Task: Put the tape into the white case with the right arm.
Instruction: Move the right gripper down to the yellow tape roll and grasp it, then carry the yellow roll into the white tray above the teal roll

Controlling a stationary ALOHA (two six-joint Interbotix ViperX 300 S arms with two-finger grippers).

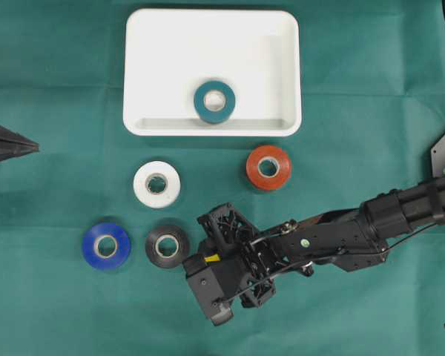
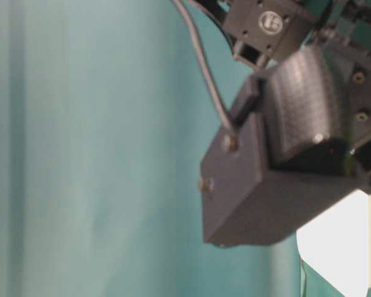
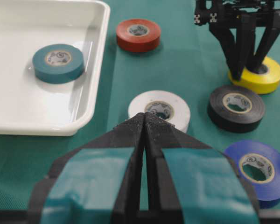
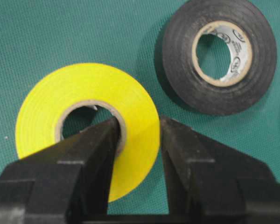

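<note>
Right gripper (image 4: 137, 135) fingers are clamped on the yellow tape (image 4: 88, 126), one inside the core, one outside, roll flat on the table (image 1: 52, 297) at lower centre of the overhead view. Left gripper (image 3: 144, 122) fingers are pressed together, holding nothing. White case (image 1: 137, 74), upper centre, contains a teal tape (image 1: 214, 101).

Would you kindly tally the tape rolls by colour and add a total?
Teal: 1, in the white case
Red: 1
White: 1
Black: 1
Blue: 1
Yellow: 1, its wall between the right gripper fingers
Total: 6
</note>
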